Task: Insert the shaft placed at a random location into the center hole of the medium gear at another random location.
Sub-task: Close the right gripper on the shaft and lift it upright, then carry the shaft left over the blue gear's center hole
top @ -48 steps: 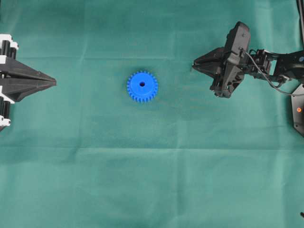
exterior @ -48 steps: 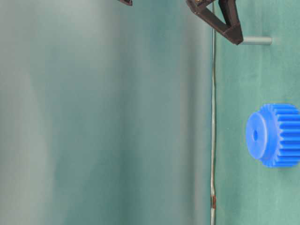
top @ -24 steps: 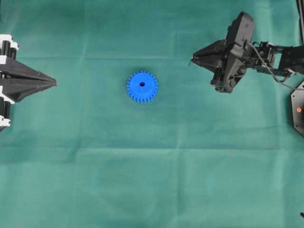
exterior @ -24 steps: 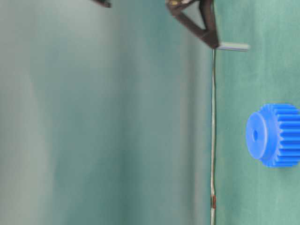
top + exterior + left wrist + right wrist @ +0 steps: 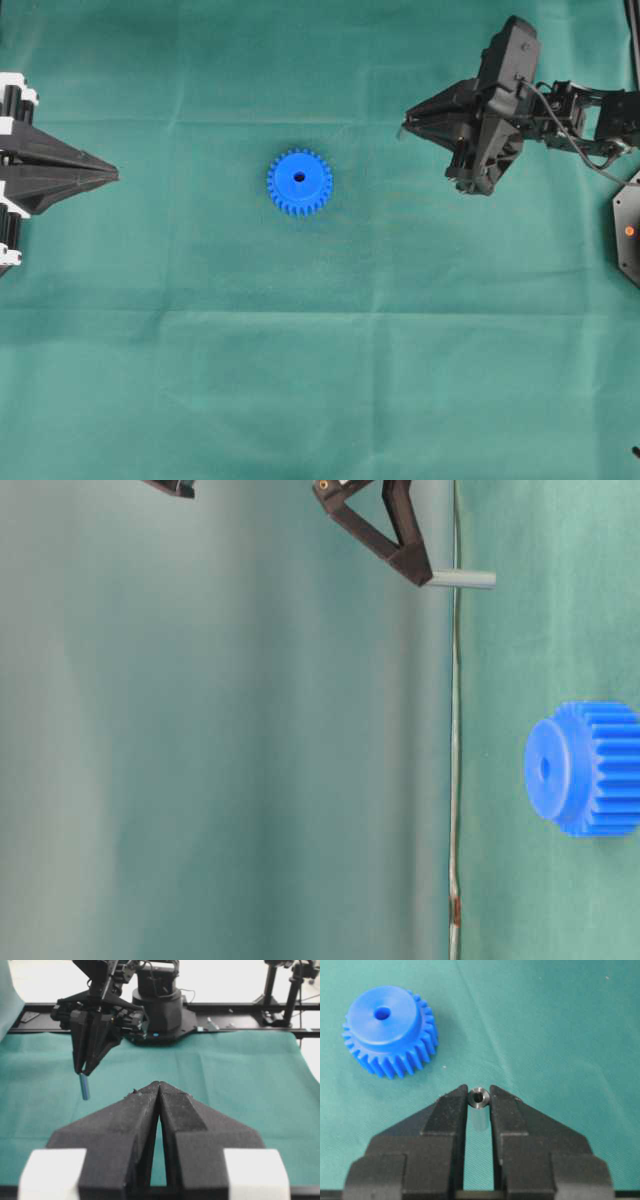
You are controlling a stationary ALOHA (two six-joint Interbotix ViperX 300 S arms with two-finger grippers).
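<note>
The medium gear (image 5: pixel 299 182) is bright blue and lies flat mid-table, its dark center hole (image 5: pixel 299 177) facing up. It also shows in the right wrist view, gear (image 5: pixel 389 1030) at upper left with its center hole (image 5: pixel 382 1013). My right gripper (image 5: pixel 479 1096) is shut on the silver-grey shaft (image 5: pixel 478 1098), whose round end shows between the fingertips. In the table-level view the shaft (image 5: pixel 461 579) hangs lifted off the cloth from the right gripper (image 5: pixel 418 572), above and to the left of the gear. My left gripper (image 5: pixel 159 1084) rests shut at the table's left edge, holding nothing.
Green cloth (image 5: pixel 320 380) covers the table. A black device with an orange light (image 5: pixel 628 230) sits at the right edge. The right arm's base (image 5: pixel 160 1005) stands at the far side in the left wrist view.
My right gripper has risen off the cloth with the shaft and shifted slightly back. The gear and the left gripper have not moved.
</note>
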